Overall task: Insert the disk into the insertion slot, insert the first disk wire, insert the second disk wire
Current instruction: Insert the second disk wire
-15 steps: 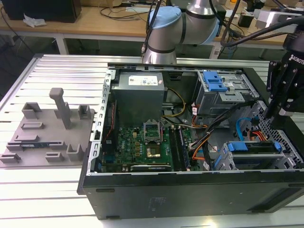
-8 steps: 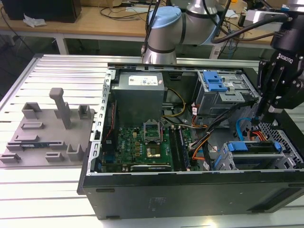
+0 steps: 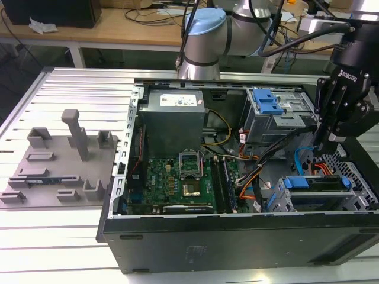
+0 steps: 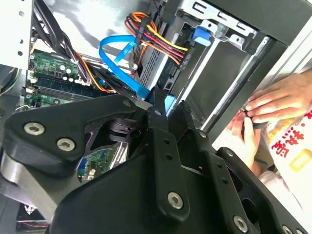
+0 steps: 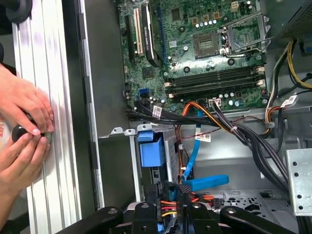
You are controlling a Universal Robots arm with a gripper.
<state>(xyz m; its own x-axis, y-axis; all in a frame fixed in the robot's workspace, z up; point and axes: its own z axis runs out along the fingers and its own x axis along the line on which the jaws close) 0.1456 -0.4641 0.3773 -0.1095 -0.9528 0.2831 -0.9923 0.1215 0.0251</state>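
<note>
The disk (image 3: 314, 183), framed by its blue caddy, lies inside the insertion slot (image 3: 314, 204), a grey perforated cage at the exterior view's right. My black gripper (image 3: 323, 145) hangs just above the cage's rear end. In both wrist views its fingers (image 4: 157, 119) stand close together on the end of the blue flat disk wire (image 4: 117, 52) (image 5: 204, 183). A bundle of red, yellow and orange wires (image 4: 158, 40) (image 5: 168, 204) runs to the cage right beside the fingertips. Whether either wire's plug is seated is hidden by the gripper.
The open computer case holds a green motherboard (image 3: 177, 177), a grey power supply (image 3: 174, 115) and a taller bay with a blue latch (image 3: 266, 102). A person's hands (image 5: 24, 122) (image 4: 273, 105) rest on the slatted table beside the case. A grey fixture tray (image 3: 59, 160) lies at the exterior view's left.
</note>
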